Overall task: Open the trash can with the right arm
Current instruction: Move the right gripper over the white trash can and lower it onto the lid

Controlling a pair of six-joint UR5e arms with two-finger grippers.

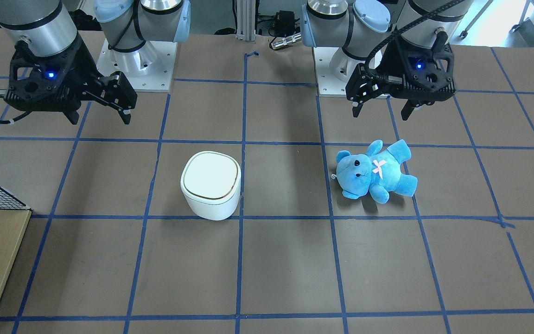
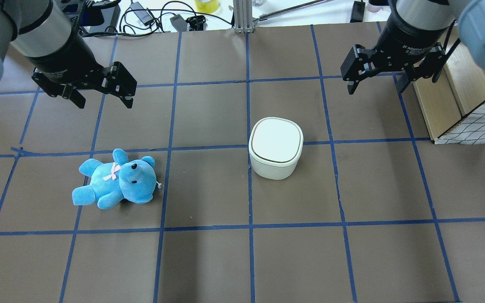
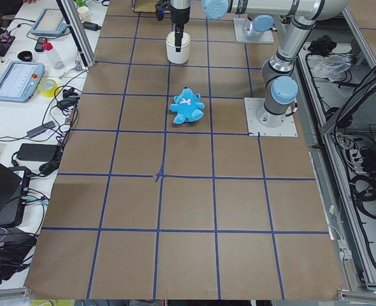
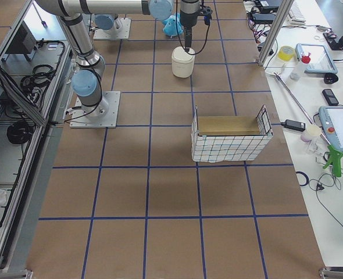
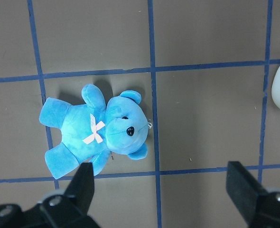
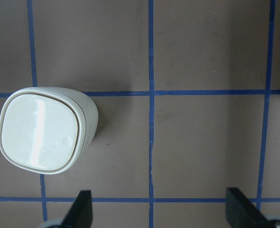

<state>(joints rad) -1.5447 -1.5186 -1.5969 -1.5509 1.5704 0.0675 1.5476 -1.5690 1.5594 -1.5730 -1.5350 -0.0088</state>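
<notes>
The white trash can [image 2: 275,147] stands right of the table's middle with its flat lid shut; it also shows in the front view [image 1: 210,190] and the right wrist view [image 6: 42,130]. My right gripper [image 2: 375,89] hangs open and empty above the table, farther right and farther back than the can, apart from it. In the right wrist view the open fingers [image 6: 80,211] frame bare table to the right of the can. My left gripper [image 2: 104,103] is open and empty above the blue teddy bear [image 2: 116,185], which lies on its back.
A wire-mesh basket with a wooden liner [image 2: 474,122] stands at the table's right edge, close beside my right arm. Blue tape lines grid the brown table [image 2: 209,261]. Cables and tools lie beyond the far edge.
</notes>
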